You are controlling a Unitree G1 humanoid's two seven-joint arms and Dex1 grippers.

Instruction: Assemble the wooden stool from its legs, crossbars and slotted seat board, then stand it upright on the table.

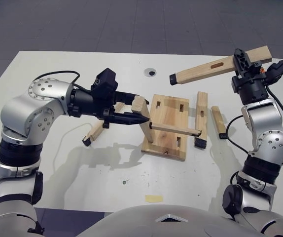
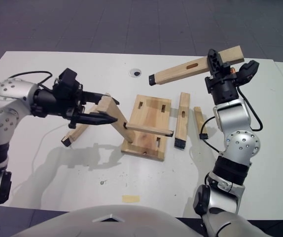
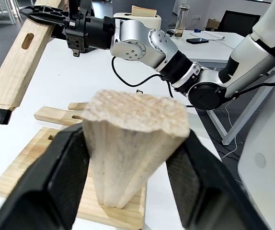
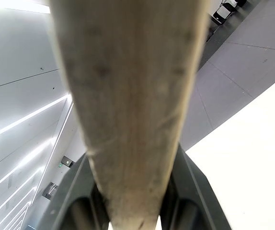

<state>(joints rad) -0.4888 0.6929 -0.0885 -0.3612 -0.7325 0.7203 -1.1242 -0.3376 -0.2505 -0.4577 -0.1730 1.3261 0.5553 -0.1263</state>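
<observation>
The slotted seat board lies flat mid-table. Over its near-left corner my left gripper is closing on the top of a wooden leg that slants down to the board. A crossbar juts from that leg across the board. In the left wrist view the fingers stand either side of the leg's end, not yet clamping it. At the far right my right gripper is shut on a second, slotted leg, held in the air with its black-capped end pointing left. The right wrist view has this leg between the pads.
A third leg and a short crossbar lie right of the board. Another leg lies under my left gripper. A cable hole sits at the back of the white table, and yellow tape near the front edge.
</observation>
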